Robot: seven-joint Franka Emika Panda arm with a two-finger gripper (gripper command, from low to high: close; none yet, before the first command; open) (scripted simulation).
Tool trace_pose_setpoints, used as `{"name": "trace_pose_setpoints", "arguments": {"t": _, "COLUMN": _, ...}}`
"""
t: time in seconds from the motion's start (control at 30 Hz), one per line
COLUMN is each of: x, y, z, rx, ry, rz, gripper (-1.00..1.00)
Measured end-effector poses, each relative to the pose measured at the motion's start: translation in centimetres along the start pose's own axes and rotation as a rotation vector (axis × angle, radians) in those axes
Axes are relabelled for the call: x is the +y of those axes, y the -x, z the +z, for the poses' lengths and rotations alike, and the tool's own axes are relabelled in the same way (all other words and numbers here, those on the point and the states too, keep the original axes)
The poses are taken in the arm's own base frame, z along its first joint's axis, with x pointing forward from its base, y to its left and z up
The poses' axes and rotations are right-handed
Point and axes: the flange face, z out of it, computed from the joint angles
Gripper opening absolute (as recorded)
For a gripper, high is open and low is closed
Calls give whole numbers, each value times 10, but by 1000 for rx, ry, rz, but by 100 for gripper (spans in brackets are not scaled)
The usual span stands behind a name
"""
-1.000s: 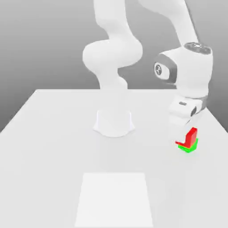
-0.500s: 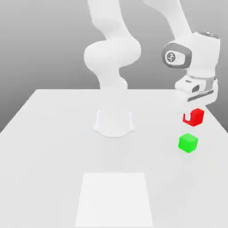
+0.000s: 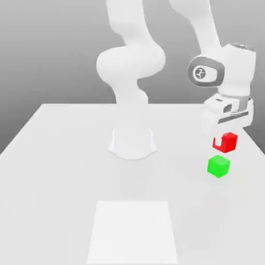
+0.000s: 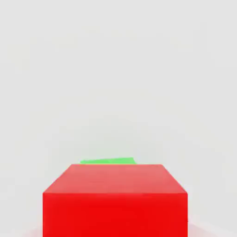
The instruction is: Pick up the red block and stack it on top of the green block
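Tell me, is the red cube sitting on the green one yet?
No. The red block hangs in the pincer, clear above the green block.

red block (image 3: 226, 142) just above green block (image 3: 218, 166), narrow gap between

You have the red block (image 3: 225, 142), a plain matte bright-red cube, lifted clear of the white table and hanging in the air, part of its near face hidden. Your green block (image 3: 218, 166), a plain matte bright-green cube, sits flat on the table just below it, with a visible gap between them. In your hand view the red block (image 4: 115, 199) looms close, a sliver of green block (image 4: 109, 161) peeking past its far edge.
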Motion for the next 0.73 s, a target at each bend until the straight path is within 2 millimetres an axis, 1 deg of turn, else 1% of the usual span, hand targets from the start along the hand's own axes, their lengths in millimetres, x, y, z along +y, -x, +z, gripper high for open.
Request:
{"name": "trace_pose_setpoints", "arguments": {"t": 0.37, "x": 1, "y": 1, "z": 21, "rx": -7, "ry": 7, "rz": -2, "gripper": -100}}
{"name": "trace_pose_setpoints", "arguments": {"t": 0.73, "x": 3, "y": 7, "z": 40, "rx": -35, "ry": 1, "rz": -2, "gripper": -100}}
